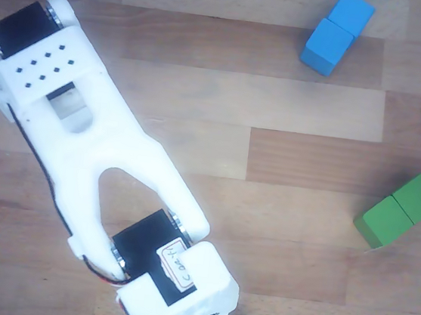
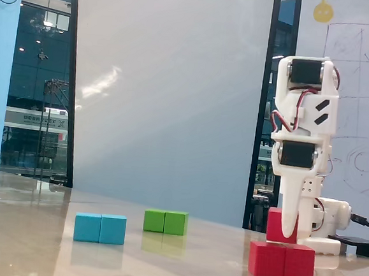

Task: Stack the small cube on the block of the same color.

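Now the fingers [image 2: 286,228] clench the small cube [image 2: 280,227], resting on the red block's [image 2: 281,261] middle in the fixed view — releasing off-centre or dragging sideways could tip it onto the tabletop [image 2: 162,264].

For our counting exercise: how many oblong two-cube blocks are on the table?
3. In the fixed view, the blue block lies at left, the green block behind it toward the middle, and the red block at right, under the small cube.
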